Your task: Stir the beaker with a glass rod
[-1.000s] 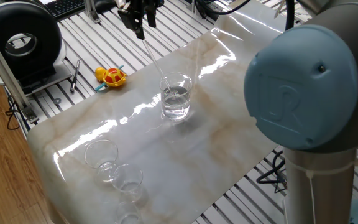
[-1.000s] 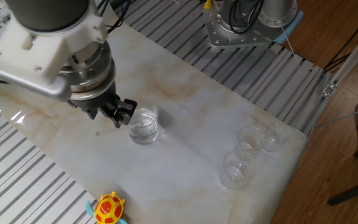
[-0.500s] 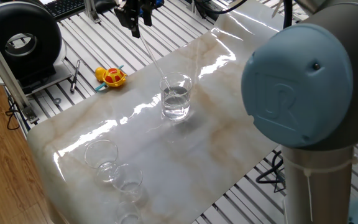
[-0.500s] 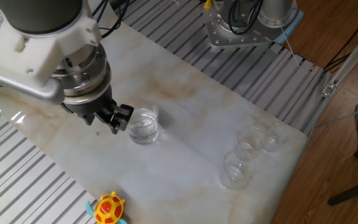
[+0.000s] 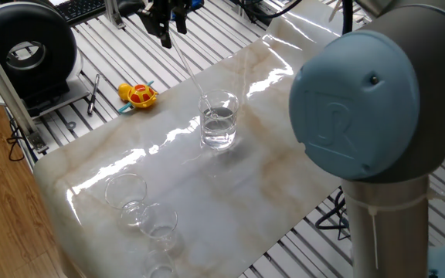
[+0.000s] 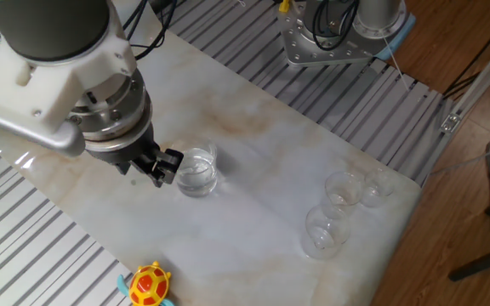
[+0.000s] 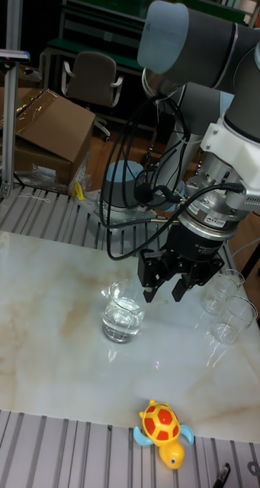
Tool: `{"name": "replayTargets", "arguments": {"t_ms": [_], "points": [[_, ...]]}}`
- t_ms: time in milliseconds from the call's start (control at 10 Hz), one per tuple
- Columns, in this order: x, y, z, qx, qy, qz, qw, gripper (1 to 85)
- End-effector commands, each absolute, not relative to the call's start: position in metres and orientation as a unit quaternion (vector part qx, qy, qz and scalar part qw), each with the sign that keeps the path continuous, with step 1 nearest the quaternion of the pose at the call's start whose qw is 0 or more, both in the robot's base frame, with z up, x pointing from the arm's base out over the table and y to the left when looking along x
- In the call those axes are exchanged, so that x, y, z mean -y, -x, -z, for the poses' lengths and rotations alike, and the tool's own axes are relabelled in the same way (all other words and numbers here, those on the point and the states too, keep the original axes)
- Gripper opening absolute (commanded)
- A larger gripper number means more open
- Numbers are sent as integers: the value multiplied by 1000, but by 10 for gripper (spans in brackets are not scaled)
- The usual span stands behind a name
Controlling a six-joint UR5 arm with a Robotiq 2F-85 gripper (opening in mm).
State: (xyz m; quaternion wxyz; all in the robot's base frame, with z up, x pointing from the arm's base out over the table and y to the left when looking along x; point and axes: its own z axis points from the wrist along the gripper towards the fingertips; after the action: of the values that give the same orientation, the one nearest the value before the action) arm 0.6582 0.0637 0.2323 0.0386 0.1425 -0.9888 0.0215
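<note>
The beaker, a clear glass with liquid in its lower half, stands upright mid-table on the marble sheet; it also shows as the beaker and the beaker. A thin glass rod slants from my gripper down into the beaker's mouth. My gripper is about half open at the rod's upper end, up and off to one side of the beaker. In the tall view my gripper hangs just right of the beaker, and the rod is too faint to make out there.
A cluster of small glass cups stands near one table corner. A yellow and red toy turtle lies at the table edge. The arm's grey joint fills the right foreground.
My gripper has shifted a little sideways away from the beaker. The rod's lower end stays inside the beaker, which has not moved.
</note>
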Motion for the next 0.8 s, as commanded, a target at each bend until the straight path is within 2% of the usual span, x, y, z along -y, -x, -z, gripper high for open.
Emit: {"name": "replayTargets", "arguments": {"t_ms": [0,200,700], "points": [[-69,-658,-232,990,-132,-14,43,510],[-76,-659,-231,991,-126,0,40,500],[-54,-664,-220,988,-143,-33,50,500]]}}
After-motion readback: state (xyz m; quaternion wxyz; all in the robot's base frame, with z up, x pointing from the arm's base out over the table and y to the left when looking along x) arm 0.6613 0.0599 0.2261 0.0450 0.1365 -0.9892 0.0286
